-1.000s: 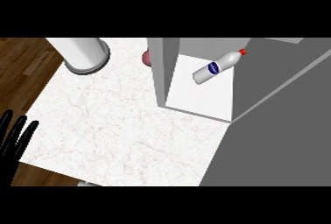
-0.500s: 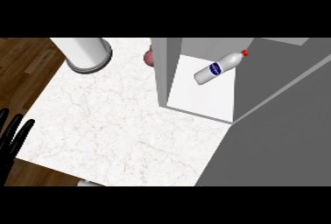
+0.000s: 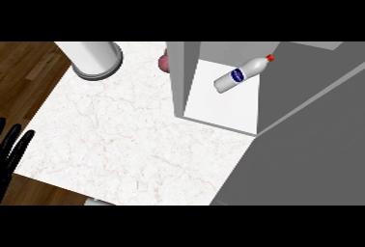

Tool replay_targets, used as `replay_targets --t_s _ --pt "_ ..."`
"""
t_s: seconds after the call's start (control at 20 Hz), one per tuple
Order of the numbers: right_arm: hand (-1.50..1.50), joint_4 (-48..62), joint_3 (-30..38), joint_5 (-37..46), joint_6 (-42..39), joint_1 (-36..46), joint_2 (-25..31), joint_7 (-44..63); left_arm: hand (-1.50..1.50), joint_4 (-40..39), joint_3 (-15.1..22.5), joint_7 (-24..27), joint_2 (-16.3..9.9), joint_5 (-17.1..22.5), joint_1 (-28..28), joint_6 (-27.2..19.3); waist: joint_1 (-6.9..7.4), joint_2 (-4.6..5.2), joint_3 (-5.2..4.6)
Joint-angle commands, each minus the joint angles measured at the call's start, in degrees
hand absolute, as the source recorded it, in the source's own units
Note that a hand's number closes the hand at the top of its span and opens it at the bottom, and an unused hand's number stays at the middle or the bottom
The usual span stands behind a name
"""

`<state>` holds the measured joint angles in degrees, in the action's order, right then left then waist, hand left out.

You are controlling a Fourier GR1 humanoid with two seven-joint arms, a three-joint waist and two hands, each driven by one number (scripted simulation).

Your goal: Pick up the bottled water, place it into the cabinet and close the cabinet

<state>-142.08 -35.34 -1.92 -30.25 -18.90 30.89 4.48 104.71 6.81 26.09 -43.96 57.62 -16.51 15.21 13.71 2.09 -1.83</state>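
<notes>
bottled water (image 3: 241, 75): 1 | cabinet (image 3: 182, 77): 1 | white canister (image 3: 91, 58): 1 | hand (image 3: 10, 149): 1

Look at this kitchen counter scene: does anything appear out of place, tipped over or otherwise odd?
The bottled water lies on its side inside the open cabinet, red cap toward the back right, rather than standing upright. Otherwise nothing stands out; the left robot hand rests open at the left edge.

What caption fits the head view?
Water bottle lies on the open cabinet's shelf; left hand rests at the counter's edge.

White bottled water (image 3: 241, 75) lies tilted inside the open cabinet (image 3: 221, 103).
</notes>
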Motion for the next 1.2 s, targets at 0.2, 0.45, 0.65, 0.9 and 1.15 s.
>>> replay_targets --t_s 0.2,0.45,0.65,0.9,1.15 --pt "1.50 2.4 -6.7 -5.4 0.6 0.9 -4.9 3.6 -1.50 0.1 -0.3 0.1 -0.2 0.5 0.4 1.5 2.24 1.94 0.24" --pt "1.50 4.0 -5.5 -8.8 0.9 1.4 -6.4 3.2 -1.50 -0.1 -1.0 0.0 -0.8 0.8 1.8 2.1 2.81 2.75 0.45" --pt "1.50 5.5 -2.9 -9.6 3.2 2.4 -8.2 5.0 -1.50 -0.7 -1.1 0.0 -0.9 0.8 1.5 2.8 2.89 2.55 0.39" --pt "1.50 7.3 1.7 -7.6 4.7 9.8 -9.8 8.8 -1.50 -1.2 -1.4 -0.7 -1.3 1.2 2.5 2.6 2.19 2.01 0.45" --pt "1.50 12.6 4.0 -7.0 5.1 17.6 -11.1 14.5 -1.50 -2.3 -1.2 -0.7 -1.0 1.3 2.5 3.1 2.20 1.68 0.46"
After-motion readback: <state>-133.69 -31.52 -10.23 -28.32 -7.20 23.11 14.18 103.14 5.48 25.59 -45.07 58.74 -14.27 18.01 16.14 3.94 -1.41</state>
